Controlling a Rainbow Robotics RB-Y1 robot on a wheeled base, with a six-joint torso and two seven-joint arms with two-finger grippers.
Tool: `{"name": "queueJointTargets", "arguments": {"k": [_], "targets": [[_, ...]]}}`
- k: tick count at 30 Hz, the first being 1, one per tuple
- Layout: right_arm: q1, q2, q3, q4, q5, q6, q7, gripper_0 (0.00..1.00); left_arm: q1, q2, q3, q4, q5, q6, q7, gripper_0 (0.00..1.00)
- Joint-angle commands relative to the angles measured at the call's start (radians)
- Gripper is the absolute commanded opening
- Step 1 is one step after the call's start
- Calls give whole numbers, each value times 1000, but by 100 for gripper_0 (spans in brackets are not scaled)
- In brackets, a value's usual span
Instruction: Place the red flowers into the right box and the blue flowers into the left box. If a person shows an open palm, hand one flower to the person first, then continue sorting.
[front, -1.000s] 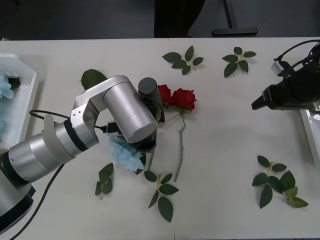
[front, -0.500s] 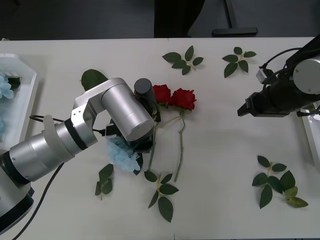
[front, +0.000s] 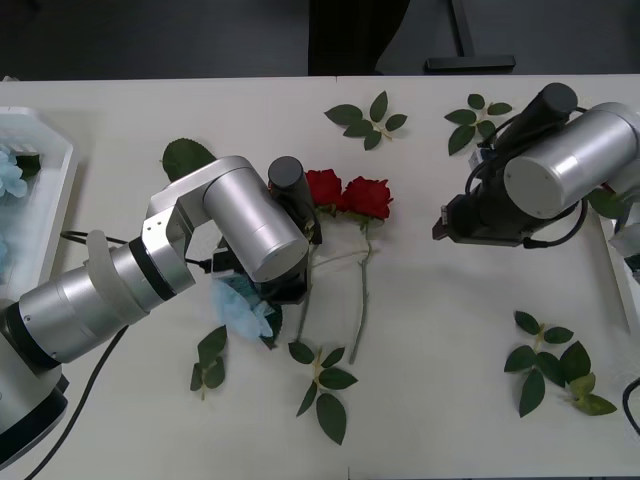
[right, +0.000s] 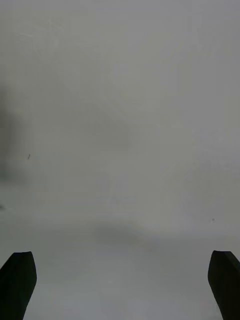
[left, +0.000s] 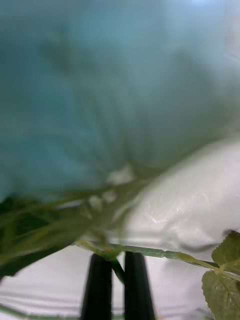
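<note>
Two deep-red artificial roses (front: 350, 195) on thin green stems are seen lying side by side near the middle of the white table (front: 440, 330), their stems trailing toward the near edge. Just to their left, a pale sky-blue fluffy flower cluster (front: 240, 308) is held under the left arm's wrist. In the left wrist view the left tool (left: 118, 280) is shown clenched, its two black fingers (left: 98, 285) pressed together on the green stem beneath the blurred blue bloom (left: 100, 90).

At the table's far left edge the shallow white plastic tray (front: 55, 190) is seen, with more pale blue petals (front: 12, 178) lying inside it. At the far right edge a narrow strip of the other white tray (front: 622, 270) is visible.

The right tool (front: 445, 222) is held above bare table to the right of the roses, well apart from them. In the right wrist view its black fingers (right: 17, 282) are spread wide at the two corners, with nothing between them but plain table surface.

Several loose green leaf sprigs (front: 550, 372) are scattered over the table, at the far side and the near side.
</note>
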Motion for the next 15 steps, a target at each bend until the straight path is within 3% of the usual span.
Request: {"name": "queueJointTargets", "arguments": {"k": [1,10,15], "targets": [[5,53,72,-76,77,17,-125,100,-6,-18,-9,-6,8,-12,-35,0],[5,119,145,-85,165,24,-218,100,-4,5,-9,-15,8,-24,-73,0],[5,143,172,-85,198,40,-238,100,-4,122,3,-142,56,18,-174,0]]}}
